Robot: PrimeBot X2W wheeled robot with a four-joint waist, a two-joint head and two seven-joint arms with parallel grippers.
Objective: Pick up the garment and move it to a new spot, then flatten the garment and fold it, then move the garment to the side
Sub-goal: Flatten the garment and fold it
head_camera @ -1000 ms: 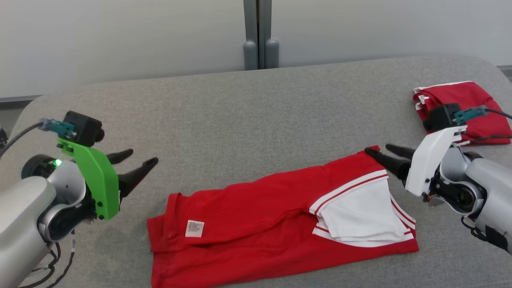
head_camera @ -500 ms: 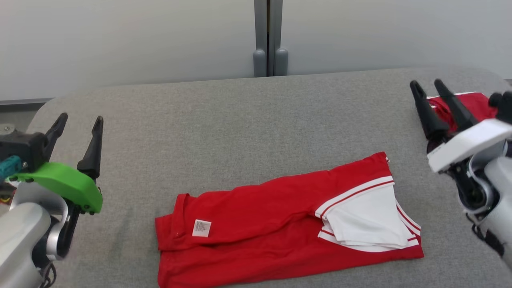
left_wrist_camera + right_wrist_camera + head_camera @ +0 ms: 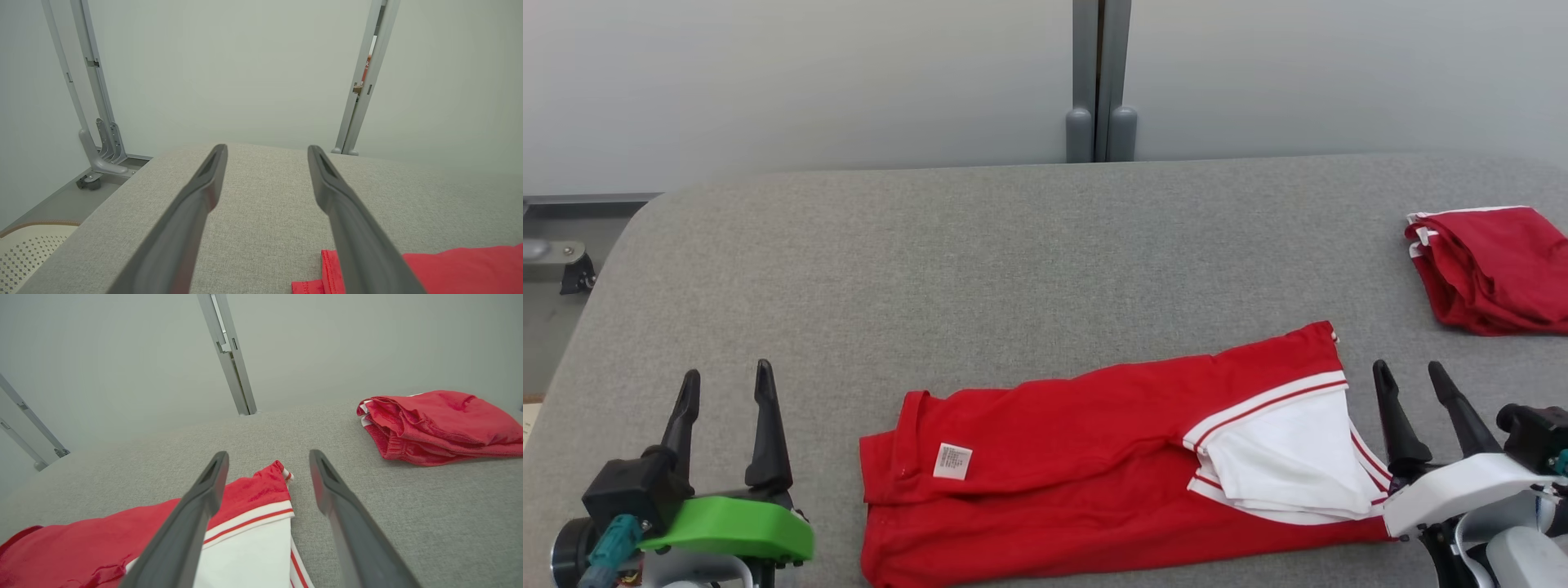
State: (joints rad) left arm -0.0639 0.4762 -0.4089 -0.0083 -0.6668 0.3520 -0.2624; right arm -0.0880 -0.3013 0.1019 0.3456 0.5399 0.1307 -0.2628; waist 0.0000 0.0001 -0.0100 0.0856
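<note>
While flanking the red garment (image 3: 1094,457) on the grey surface (image 3: 1013,269), spread open and empty: left hand (image 3: 727,371), right hand (image 3: 1407,366). Second red bundle (image 3: 1494,269) well apart, far right.

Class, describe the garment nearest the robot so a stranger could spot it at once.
Start at the grey table. Near its front edge a red garment lies spread out. Unlike the red bundle at the right, it shows a broad white panel and a small white label.

Left gripper (image 3: 727,377) low left, right gripper (image 3: 1407,371) low right; fingers (image 3: 765,425) spread, pointing up, empty.
</note>
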